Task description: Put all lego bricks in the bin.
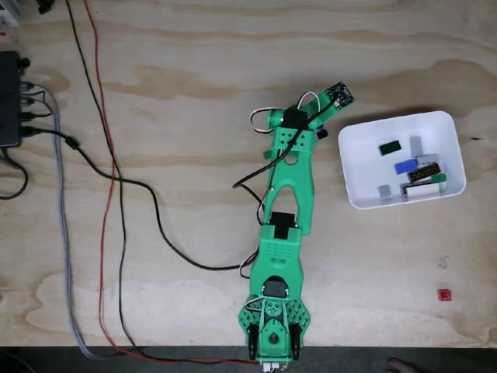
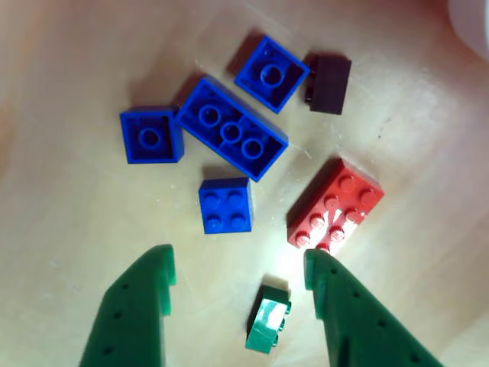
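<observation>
Here the plywood worktop (image 1: pixel 155 116) carries the white bin (image 1: pixel 353 167) to the right in the fixed view, several lego bricks already in it; the pincer (image 2: pixel 238 269) hangs with its jaws apart above loose ones, evidently lining up a pick; a small green brick (image 2: pixel 268 320) lies between its tips, a red brick (image 2: pixel 336 205) just beyond.

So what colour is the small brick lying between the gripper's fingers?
Green, seen best in the other view: the small brick lies between the open gripper fingers.
</observation>
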